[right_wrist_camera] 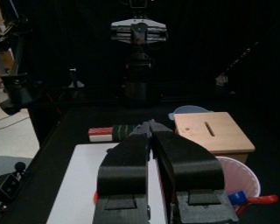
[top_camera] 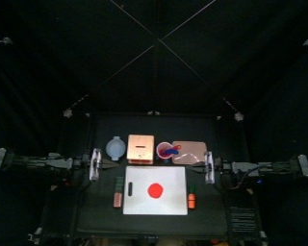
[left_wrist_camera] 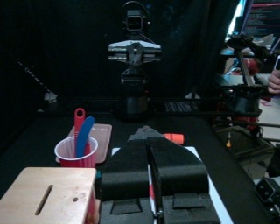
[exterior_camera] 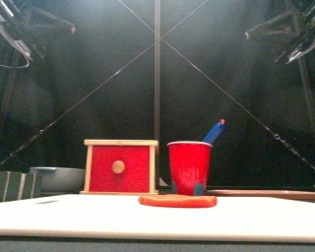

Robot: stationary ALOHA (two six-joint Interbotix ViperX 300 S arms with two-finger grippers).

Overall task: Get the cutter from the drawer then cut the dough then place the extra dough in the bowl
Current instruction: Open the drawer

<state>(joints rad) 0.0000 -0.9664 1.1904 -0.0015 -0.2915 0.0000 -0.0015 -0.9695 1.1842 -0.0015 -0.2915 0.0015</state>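
The red dough disc (top_camera: 154, 189) (exterior_camera: 177, 201) lies flat in the middle of the white cutting board (top_camera: 135, 204) (exterior_camera: 68, 212). Behind the board stands the pale wooden box (top_camera: 141, 149) (right_wrist_camera: 213, 131) with its red drawer front (exterior_camera: 121, 167) closed. To the box's left is the blue-grey bowl (top_camera: 115, 148) (exterior_camera: 55, 177). No cutter is in view. My left gripper (top_camera: 95, 165) (left_wrist_camera: 154, 140) hovers at the board's back left corner, shut and holding nothing. My right gripper (top_camera: 211, 168) (right_wrist_camera: 152, 131) mirrors it at the back right corner, also shut and holding nothing.
A red cup (top_camera: 168, 150) (exterior_camera: 191, 167) (left_wrist_camera: 74, 150) holding a blue knife (exterior_camera: 216, 130) stands right of the box. The pink tray (top_camera: 192, 150) lies beside it. A small orange piece sits on the right side of the board, a red and green one on the left.
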